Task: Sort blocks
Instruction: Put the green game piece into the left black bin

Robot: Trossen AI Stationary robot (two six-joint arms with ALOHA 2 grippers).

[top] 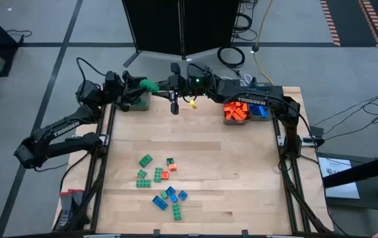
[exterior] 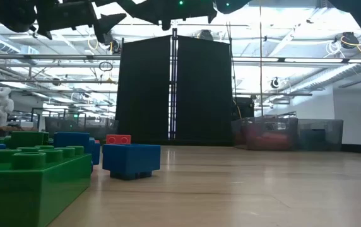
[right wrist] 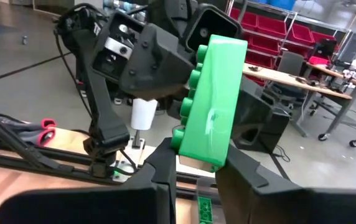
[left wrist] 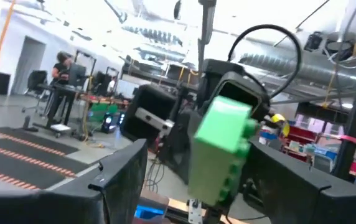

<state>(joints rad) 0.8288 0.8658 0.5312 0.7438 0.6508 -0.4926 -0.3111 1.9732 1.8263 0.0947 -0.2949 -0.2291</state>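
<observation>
both arms are raised at the far edge of the table [top: 242, 165], their grippers meeting over the grey bin [top: 140, 100] at the far left corner. a green block [top: 149, 84] hangs in the air there, just above that bin. in the right wrist view the right gripper [right wrist: 193, 163] has its two fingers closed up against the lower end of the green block [right wrist: 210, 102], with the left arm's dark gripper body right behind the brick. in the left wrist view the left gripper [left wrist: 193, 186] shows its fingers spread wide on either side of the same green block [left wrist: 223, 149], apparently not touching it; the block looks to be carried by the opposite arm.

to the right of the left bin, along the same far edge, a second bin [top: 236, 112] is heaped with orange blocks [top: 235, 111], and a third bin [top: 260, 111] just beyond it holds blue blocks [top: 259, 110].

well nearer than the left bin, on the near half of the table, the loose blocks [top: 162, 184] lie scattered in a small cluster: green, blue and a couple of orange ones. in the low view a green brick [exterior: 32, 183] and a blue brick [exterior: 130, 159] sit closest to the camera.
</observation>
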